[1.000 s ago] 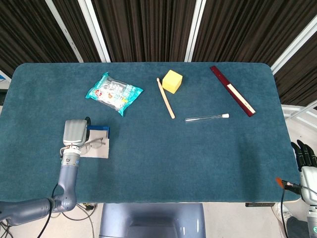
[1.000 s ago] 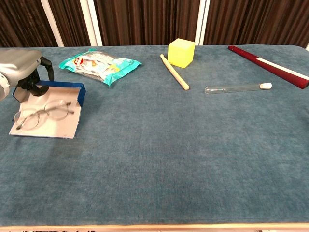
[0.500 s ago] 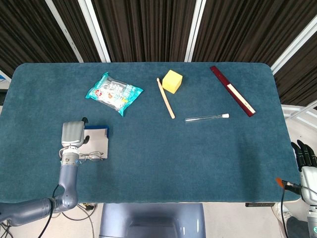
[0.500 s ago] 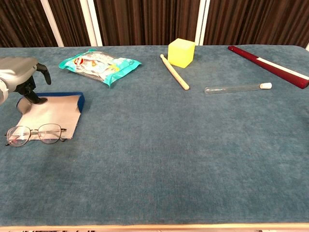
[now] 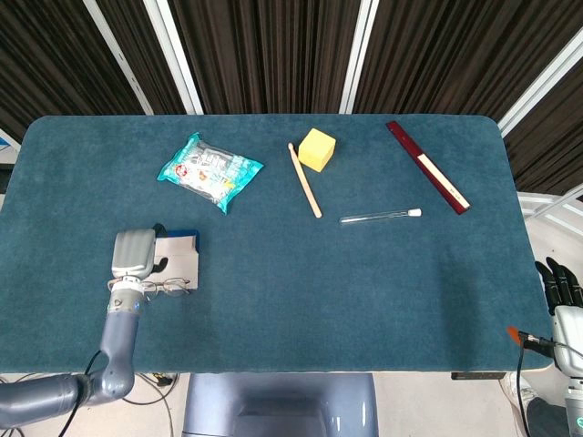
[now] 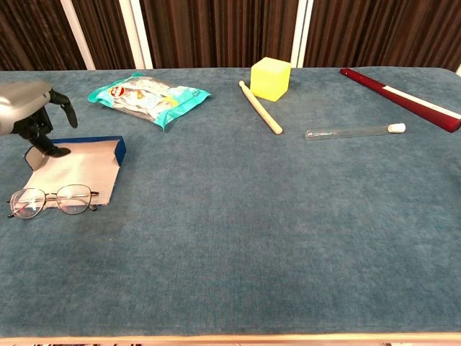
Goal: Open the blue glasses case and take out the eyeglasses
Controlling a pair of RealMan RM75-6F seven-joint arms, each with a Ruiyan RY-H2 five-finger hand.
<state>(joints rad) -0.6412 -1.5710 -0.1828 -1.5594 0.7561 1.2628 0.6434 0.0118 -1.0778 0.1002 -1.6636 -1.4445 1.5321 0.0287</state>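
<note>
Chest view first, far left: the left hand [image 6: 32, 115] hangs over the back corner of the flat blue glasses case with the pale grey lining [image 6: 75, 166], fingers apart, dark fingertips pointing down at the lining, nothing in them. The case lies open on the teal felt table [image 6: 238, 238]. The thin wire-framed eyeglasses [image 6: 50, 200] sit at its near edge, partly over the lining's front corner, lenses side by side (so they look all but out). By my reading the task is not yet at its close; what is left is for the hand, still opening, to reach down to the frames.

Moving right: a crinkly teal snack packet [image 6: 148, 96], its printing too small to read. Then a pale wooden stick [image 6: 260, 107] just beside a yellow foam cube [image 6: 271, 78], a clear glass tube with a white stopper [image 6: 354, 132], and a dark red ruler with a white strip [image 6: 402, 99], markings illegible.

In the head view the right hand [image 5: 563, 296] waits off the table's right edge, dark fingers upright and loosely apart, holding nothing.
</note>
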